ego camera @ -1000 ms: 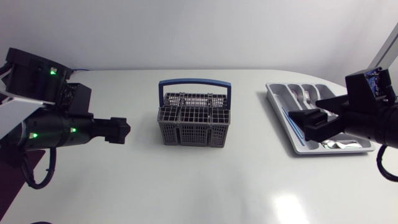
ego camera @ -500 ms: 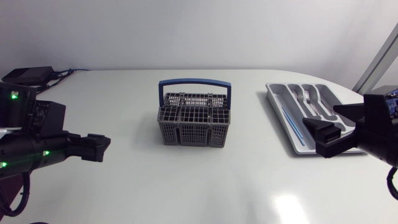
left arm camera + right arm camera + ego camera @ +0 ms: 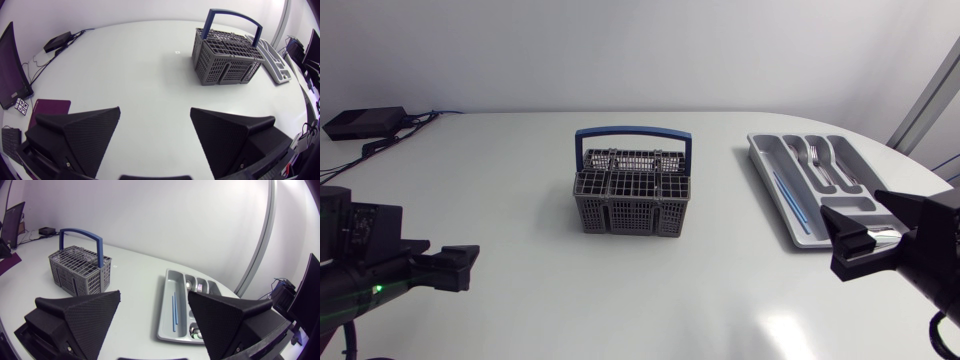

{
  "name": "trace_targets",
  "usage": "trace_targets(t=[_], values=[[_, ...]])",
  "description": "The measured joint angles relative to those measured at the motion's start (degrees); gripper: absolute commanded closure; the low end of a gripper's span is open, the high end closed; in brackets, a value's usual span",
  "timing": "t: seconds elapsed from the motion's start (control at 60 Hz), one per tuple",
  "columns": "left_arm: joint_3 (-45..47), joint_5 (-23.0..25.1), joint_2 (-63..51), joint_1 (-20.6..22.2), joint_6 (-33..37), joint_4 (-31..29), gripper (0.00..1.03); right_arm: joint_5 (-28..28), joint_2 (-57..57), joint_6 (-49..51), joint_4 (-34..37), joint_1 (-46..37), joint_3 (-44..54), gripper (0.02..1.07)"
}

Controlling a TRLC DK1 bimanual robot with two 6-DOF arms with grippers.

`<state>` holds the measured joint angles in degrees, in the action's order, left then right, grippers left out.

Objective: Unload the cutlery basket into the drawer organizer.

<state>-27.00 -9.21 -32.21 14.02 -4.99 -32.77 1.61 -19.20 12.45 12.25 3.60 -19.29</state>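
Both open: L gripper (image 3: 155, 110); R gripper (image 3: 154, 293).

Bright, even light from above for you here: a pale glare patch sits on the table (image 3: 785, 330) near its front edge, the basket (image 3: 632, 195) throws only a faint soft shadow, and both wrist views bow the table's edges.
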Motion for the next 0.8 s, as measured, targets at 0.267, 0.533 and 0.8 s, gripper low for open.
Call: trace_targets(t=[0.267, 0.533, 0.8], values=[[3.0, -1.4, 5.6, -2.2, 1.1, 0.0, 0.05, -0.5, 7.5, -4.1, -4.7, -1.3, 7.2, 0.10], [3.9, -1.4, 8.4, -6.1, 3.7, 2.2, 0.05, -0.9, 15.1, -8.5, -9.2, -2.7, 14.6, 0.10], [8.7, 0.2, 13.3, -8.4, 5.0, 9.4, 0.05, -1.5, 18.9, -10.9, -11.2, -3.3, 18.1, 0.10]])
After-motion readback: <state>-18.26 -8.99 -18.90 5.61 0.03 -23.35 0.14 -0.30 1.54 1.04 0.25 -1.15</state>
